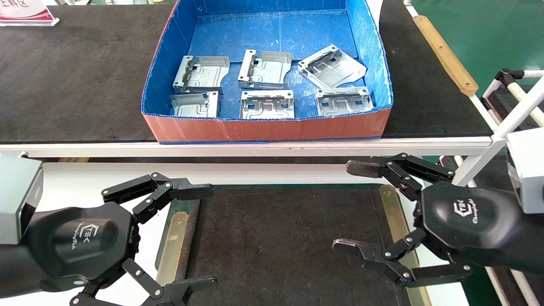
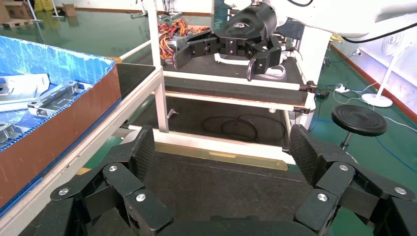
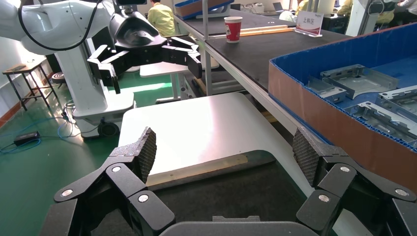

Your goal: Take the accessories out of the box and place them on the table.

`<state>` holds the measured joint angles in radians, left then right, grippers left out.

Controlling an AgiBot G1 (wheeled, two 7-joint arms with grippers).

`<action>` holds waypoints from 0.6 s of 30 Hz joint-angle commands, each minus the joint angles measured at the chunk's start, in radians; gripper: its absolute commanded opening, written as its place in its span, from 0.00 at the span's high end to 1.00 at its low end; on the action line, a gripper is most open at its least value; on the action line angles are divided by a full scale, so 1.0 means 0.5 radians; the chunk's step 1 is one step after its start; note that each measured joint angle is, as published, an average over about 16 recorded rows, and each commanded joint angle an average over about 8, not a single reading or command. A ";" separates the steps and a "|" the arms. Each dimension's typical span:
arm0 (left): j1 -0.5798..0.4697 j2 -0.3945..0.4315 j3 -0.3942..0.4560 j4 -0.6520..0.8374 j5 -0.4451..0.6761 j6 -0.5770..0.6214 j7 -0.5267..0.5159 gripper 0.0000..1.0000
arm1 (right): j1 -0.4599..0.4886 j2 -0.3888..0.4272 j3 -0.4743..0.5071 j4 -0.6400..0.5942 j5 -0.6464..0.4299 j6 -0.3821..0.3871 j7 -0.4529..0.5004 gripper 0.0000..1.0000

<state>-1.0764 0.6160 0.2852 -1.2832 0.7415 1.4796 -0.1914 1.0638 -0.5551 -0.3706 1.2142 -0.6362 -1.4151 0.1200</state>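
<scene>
Head view: the box [image 1: 272, 127] sits on the long dark bench at 12 o'clock, blue inside, orange-red front wall toward the robot. All six plates [image 1: 265, 69] lie flat on its floor in two rows of three, near the front wall; the far one at 1 o'clock is skewed. The table [image 1: 106, 174], white with a black mat, lies below the bench, nothing on it. Left gripper [image 1: 203, 235] hovers over the mat's edge at 8 o'clock, fingers spread wide, holding nothing. Right gripper [image 1: 357, 206] hovers at 4 o'clock, fingers likewise spread wide and empty. Left wrist view: left gripper's fingers [image 2: 142, 150] gape over the mat; the box wall [image 2: 59, 128] stands beside, plates [image 2: 54, 101] visible inside; the right gripper [image 2: 216, 56] shows farther off, open. Right wrist view: right gripper's fingers [image 3: 307, 155] wide apart above the table [image 3: 196, 128]; the box [image 3: 339, 120] close beside with plates [image 3: 351, 78] in it; the left gripper [image 3: 152, 61] opposite, open.
</scene>
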 commanded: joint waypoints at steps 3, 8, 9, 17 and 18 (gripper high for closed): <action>-0.003 0.007 0.008 -0.001 0.022 -0.029 -0.011 0.00 | 0.000 0.000 0.000 0.000 0.000 0.000 0.000 0.00; -0.028 0.049 0.041 -0.007 0.117 -0.164 -0.064 0.00 | 0.000 0.000 0.000 0.000 0.000 0.000 0.000 0.00; -0.037 0.062 0.050 -0.007 0.144 -0.201 -0.077 0.00 | 0.000 0.000 0.000 0.000 0.000 0.000 0.000 0.00; -0.151 0.204 0.134 0.002 0.381 -0.505 -0.185 0.00 | 0.000 0.000 0.000 0.000 0.000 0.000 0.000 0.00; -0.170 0.224 0.144 0.008 0.410 -0.542 -0.199 0.00 | 0.000 0.000 0.000 0.000 0.000 0.000 0.000 0.00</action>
<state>-1.1652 0.7298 0.3579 -1.2722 0.9459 1.2119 -0.2914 1.0638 -0.5551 -0.3706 1.2142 -0.6362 -1.4150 0.1200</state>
